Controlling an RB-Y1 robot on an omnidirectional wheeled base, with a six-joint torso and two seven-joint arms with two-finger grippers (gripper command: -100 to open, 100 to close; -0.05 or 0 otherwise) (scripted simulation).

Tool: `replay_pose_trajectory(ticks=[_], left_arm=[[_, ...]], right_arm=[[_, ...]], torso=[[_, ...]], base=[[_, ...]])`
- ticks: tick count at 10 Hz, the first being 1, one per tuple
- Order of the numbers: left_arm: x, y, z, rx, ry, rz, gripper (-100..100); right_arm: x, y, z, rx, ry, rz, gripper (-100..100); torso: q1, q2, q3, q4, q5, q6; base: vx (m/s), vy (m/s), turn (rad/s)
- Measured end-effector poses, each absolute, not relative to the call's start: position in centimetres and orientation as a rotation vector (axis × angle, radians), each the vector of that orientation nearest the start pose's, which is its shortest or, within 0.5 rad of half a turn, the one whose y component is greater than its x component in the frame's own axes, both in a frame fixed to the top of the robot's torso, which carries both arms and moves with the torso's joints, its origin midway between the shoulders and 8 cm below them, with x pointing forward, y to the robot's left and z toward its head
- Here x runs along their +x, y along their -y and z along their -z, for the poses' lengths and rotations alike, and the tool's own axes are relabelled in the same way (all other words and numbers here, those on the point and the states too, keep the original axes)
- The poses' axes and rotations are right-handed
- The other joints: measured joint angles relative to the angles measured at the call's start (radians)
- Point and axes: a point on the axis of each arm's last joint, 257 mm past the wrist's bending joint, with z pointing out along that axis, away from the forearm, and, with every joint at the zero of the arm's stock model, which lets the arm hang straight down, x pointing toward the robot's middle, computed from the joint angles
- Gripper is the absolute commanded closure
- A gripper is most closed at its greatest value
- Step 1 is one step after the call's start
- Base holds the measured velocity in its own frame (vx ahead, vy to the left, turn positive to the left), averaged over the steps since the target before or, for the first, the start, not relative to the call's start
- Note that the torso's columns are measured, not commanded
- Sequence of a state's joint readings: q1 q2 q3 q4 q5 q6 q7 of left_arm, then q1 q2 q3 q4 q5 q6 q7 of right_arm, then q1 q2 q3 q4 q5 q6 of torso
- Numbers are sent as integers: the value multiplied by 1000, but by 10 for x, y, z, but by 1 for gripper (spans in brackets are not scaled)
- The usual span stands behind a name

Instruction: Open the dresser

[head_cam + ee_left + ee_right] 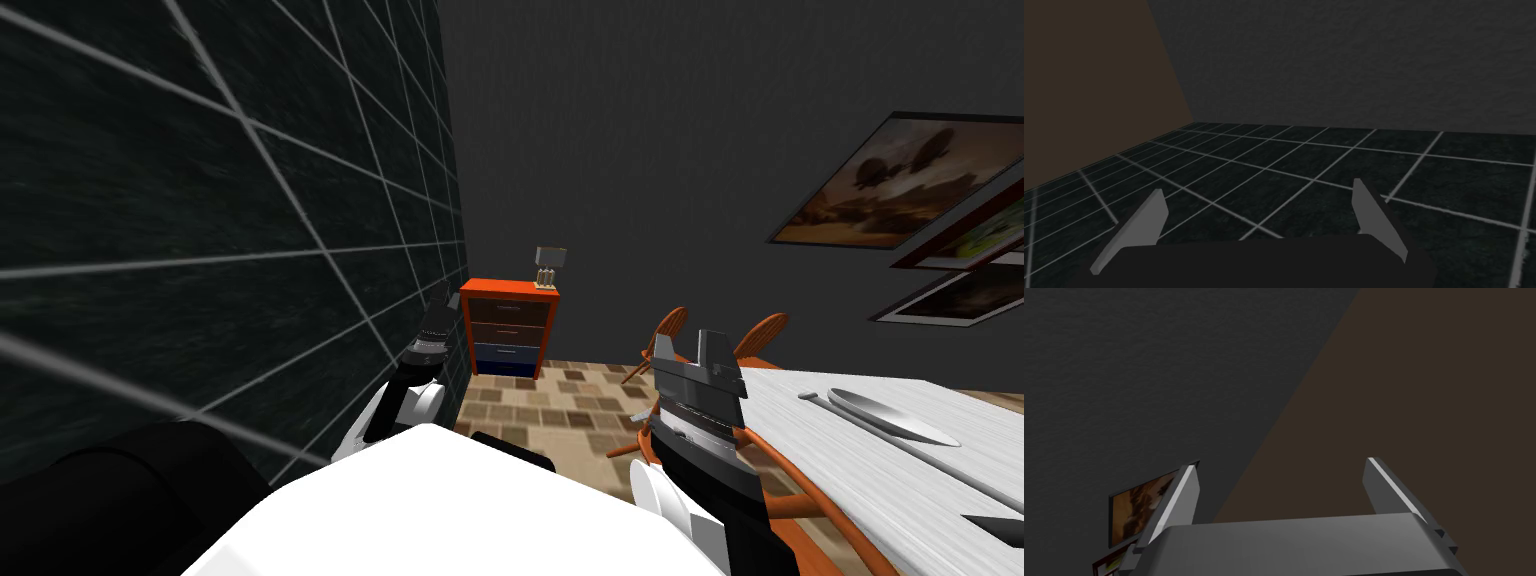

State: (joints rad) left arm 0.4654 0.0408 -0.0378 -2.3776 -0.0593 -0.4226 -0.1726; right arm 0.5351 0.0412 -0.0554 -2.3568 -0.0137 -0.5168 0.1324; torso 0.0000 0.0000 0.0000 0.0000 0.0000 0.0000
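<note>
A red-framed dresser stands across the room in the corner where the dark tiled wall meets the grey wall. Its four drawers, two brown and two blue ones at the bottom, look closed. A small lamp sits on its top. My left gripper is raised beside the tiled wall, well short of the dresser, and its fingers stand wide apart with nothing between them. My right gripper is held up over the table's near corner, open and empty, its fingers pointing at the wall.
The dark tiled wall runs close along my left side. A white table with a long dish and orange chairs stands on my right. Checkered floor leads to the dresser.
</note>
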Motion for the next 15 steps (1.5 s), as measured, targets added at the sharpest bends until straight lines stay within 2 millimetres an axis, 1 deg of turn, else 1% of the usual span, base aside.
replay_pose_trajectory(ticks=[1,2,9,10,11,12,15], left_arm=[[341,-250,-63,-489,-675,1162,0],[341,-250,-63,-489,-675,1162,0],[340,-250,-63,-489,-675,1162,0],[340,-250,-63,-489,-675,1162,-100],[344,-249,-58,-480,-695,1160,-100],[349,-248,-48,-472,-724,1158,-100],[361,-248,-22,-468,-780,1149,-100]], right_arm=[[318,302,-51,589,-559,-1128,0],[318,302,-51,589,-559,-1128,0],[317,302,-51,589,-559,-1128,0],[317,302,-51,589,-559,-1128,0],[318,302,-51,589,-559,-1128,0],[318,302,-51,589,-559,-1128,0],[318,302,-51,589,-559,-1128,0]], torso=[[0,41,-82,41,0,0],[0,104,-209,105,0,0],[0,618,-1234,617,0,0],[0,691,-1382,691,0,0],[0,724,-1452,724,0,0],[0,732,-1472,733,0,0],[0,738,-1476,738,0,0]], base=[[0,0,0],[0,0,0],[0,0,0],[30,-2,1],[64,-7,1],[76,-7,2],[72,-6,1]])
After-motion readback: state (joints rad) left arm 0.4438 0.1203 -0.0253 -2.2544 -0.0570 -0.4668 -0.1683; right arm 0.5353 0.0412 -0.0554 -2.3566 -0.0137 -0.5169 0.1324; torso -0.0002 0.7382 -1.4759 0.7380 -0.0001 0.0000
